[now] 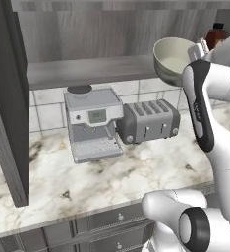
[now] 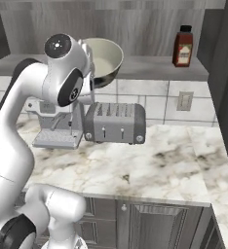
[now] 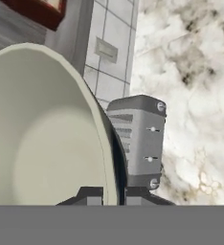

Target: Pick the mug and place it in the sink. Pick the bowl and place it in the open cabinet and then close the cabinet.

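The bowl fills the near part of the hand view, its rim pinched between the two fingers — one tip inside the wall, the other outside; the grip is closed on the rim, which is why the bowl hangs tilted on its side from the fingers rather than sitting level. In the base views the bowl is held high, level with the open cabinet shelf and just at its front edge; I judge the mug half of the task is behind us and this is the carry of the bowl into the cabinet, nearly at the shelf but not yet set down.

Beyond the fingers and below them stands the toaster on the marble table, with the coffee machine beside it; the bowl passes well above both. Past the bowl, on the same shelf, stands a red-brown bottle — apart from the bowl, but a thing to keep clear of when the bowl goes in. The cabinet door stands swung out, left open so the shelf can be reached; it is not yet closed. A rim grip on a tilted bowl could slip, so I would expect a gentle lowering onto the shelf before release.
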Available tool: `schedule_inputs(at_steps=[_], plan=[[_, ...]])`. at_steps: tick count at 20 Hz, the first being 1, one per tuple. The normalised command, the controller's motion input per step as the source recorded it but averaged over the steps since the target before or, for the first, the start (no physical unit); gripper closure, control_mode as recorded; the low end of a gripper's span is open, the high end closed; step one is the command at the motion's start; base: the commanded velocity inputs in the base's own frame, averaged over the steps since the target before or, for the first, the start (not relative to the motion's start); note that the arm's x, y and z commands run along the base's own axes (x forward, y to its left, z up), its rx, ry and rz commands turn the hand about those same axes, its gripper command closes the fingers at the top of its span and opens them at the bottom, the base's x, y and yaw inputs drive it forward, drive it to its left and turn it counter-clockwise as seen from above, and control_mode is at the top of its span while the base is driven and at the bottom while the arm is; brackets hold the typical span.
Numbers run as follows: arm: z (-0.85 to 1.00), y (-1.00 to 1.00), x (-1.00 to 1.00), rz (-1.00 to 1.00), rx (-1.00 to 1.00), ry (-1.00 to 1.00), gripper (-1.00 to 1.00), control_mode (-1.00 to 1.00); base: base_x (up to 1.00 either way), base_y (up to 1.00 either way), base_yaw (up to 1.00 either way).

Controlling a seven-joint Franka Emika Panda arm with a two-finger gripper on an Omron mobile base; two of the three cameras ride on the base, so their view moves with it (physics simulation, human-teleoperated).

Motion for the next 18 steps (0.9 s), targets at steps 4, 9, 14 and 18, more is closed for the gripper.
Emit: schedule_inputs(at_steps=[4, 9, 14, 18], plan=[[0.14, 0.05, 0.37, 0.05, 0.0, 0.0, 1.0, -1.0, 0.0, 0.0, 0.0], [0.0, 0.15, 0.57, 0.04, 0.0, 0.0, 1.0, -1.0, 0.0, 0.0, 0.0], [0.0, 0.15, 0.56, 0.02, 0.0, 0.0, 1.0, -1.0, 0.0, 0.0, 0.0], [0.0, 0.07, 0.51, 0.01, 0.0, -0.01, 1.0, -1.0, 0.0, 0.0, 0.0]])
